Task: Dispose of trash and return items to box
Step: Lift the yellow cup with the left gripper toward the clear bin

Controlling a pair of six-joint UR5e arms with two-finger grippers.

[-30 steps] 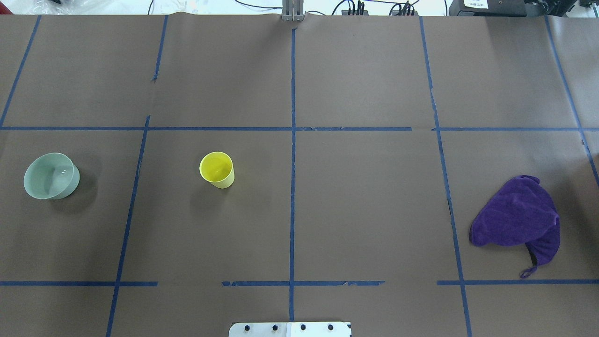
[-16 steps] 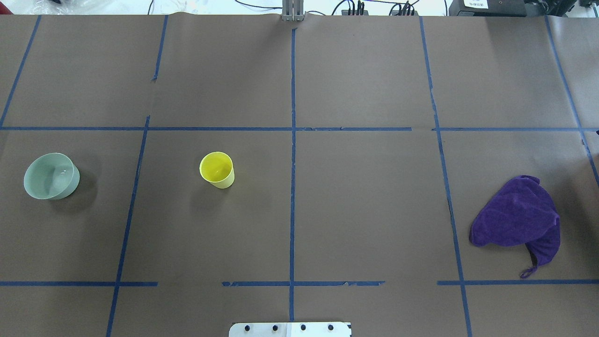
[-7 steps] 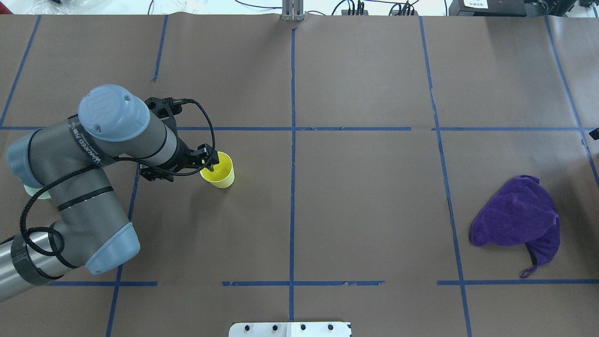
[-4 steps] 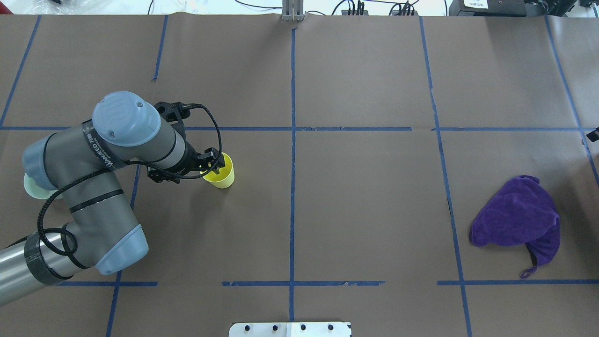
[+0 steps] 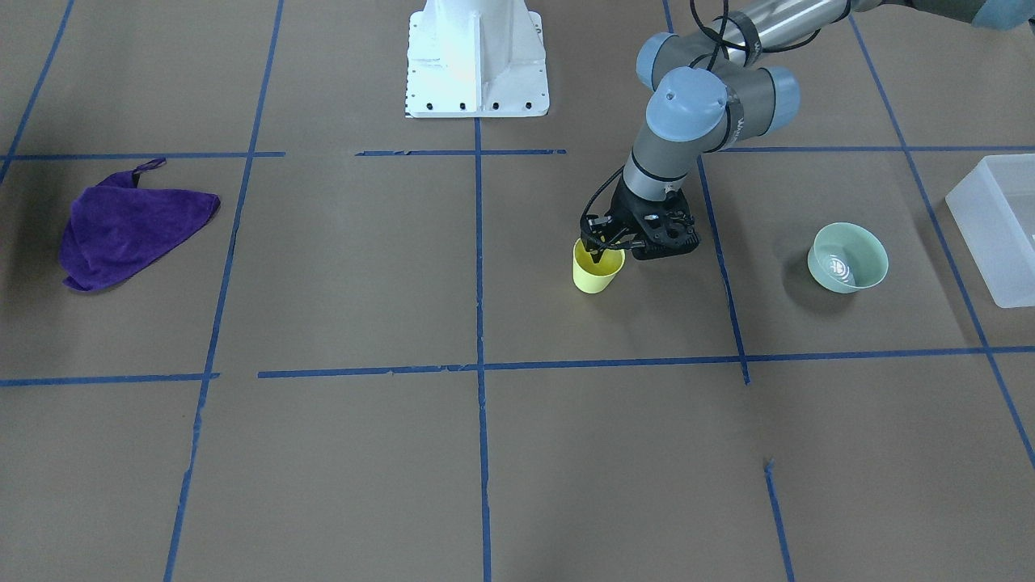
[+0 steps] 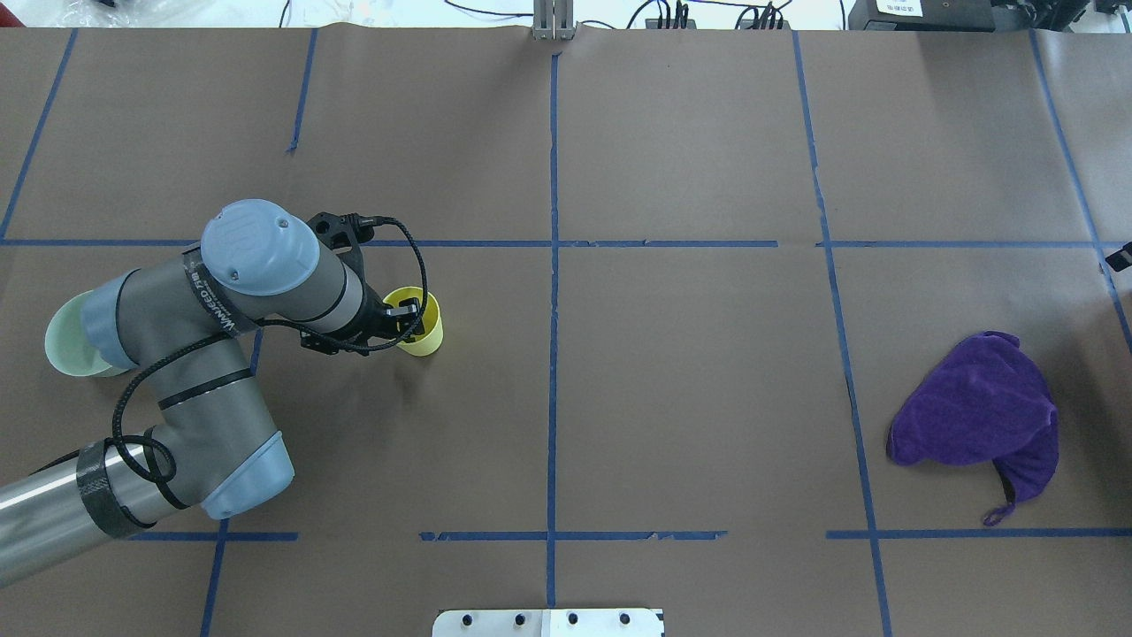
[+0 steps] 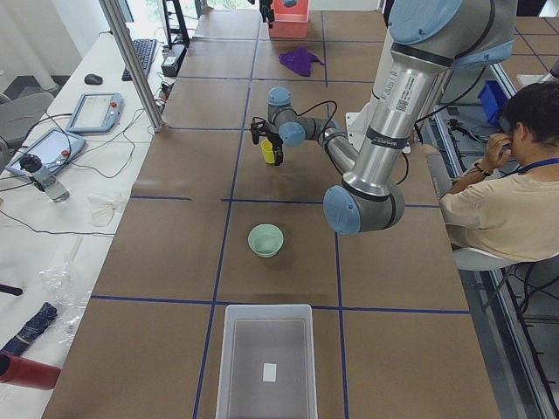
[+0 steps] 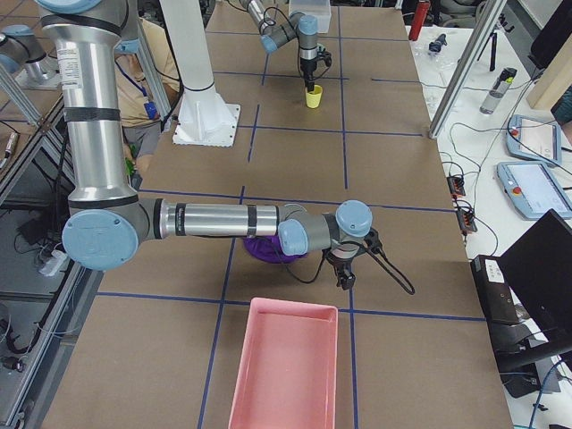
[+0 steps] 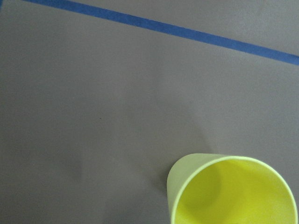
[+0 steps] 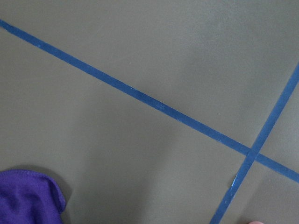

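The yellow cup stands upright on the brown table; it also shows in the overhead view and at the bottom right of the left wrist view. My left gripper hangs right over the cup's rim, open, with one fingertip dipping inside the cup. The frosted box sits at the table's left end, empty apart from a label. My right gripper hovers low beside the purple cloth; I cannot tell whether it is open or shut.
A pale green bowl stands between the cup and the box, partly hidden by my left arm in the overhead view. The purple cloth lies crumpled at the right. A pink tray sits past it at the table's right end.
My left arm came in from the left, reached the cup and lowered onto its rim. The cup, bowl and cloth have not moved.
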